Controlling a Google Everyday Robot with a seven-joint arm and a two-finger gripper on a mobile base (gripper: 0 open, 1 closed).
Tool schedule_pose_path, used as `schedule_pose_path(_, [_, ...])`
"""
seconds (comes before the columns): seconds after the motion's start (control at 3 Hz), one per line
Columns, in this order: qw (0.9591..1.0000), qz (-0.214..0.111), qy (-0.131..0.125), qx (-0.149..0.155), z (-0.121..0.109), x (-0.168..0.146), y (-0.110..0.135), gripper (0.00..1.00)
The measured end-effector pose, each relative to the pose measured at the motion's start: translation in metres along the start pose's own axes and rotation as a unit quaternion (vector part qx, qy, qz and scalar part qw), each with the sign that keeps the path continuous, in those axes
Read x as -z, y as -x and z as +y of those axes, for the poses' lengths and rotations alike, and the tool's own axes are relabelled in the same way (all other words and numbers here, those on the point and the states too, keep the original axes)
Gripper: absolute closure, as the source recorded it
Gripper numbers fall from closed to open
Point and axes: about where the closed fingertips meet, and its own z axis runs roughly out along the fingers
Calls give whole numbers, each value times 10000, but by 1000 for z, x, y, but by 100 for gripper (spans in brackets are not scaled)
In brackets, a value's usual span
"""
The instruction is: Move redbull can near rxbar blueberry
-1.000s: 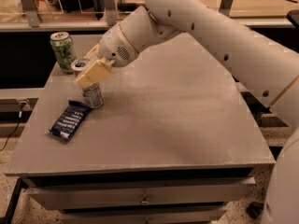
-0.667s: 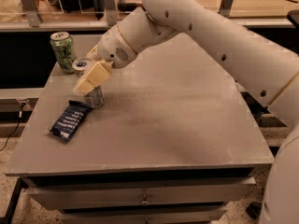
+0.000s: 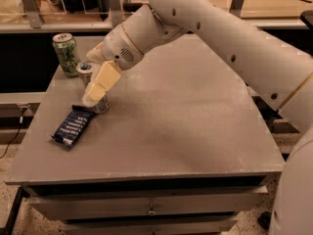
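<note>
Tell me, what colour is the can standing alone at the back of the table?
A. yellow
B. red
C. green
C: the green can stands alone at the table's back left corner, while the end effector is at the silver can, next to the bar.

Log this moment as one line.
tool: at redbull can | redbull can: close beside rxbar blueberry, contact unclear | green can: behind, apart

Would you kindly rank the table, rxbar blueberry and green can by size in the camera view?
Largest: table.
Then rxbar blueberry and green can, farther off: alike, unranked.
The claw is at the redbull can.
</note>
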Motion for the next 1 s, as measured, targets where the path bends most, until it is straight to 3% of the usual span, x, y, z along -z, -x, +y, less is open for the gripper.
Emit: schedule_pose_path(1.0, [9988,438,12,238,23,59,3,0])
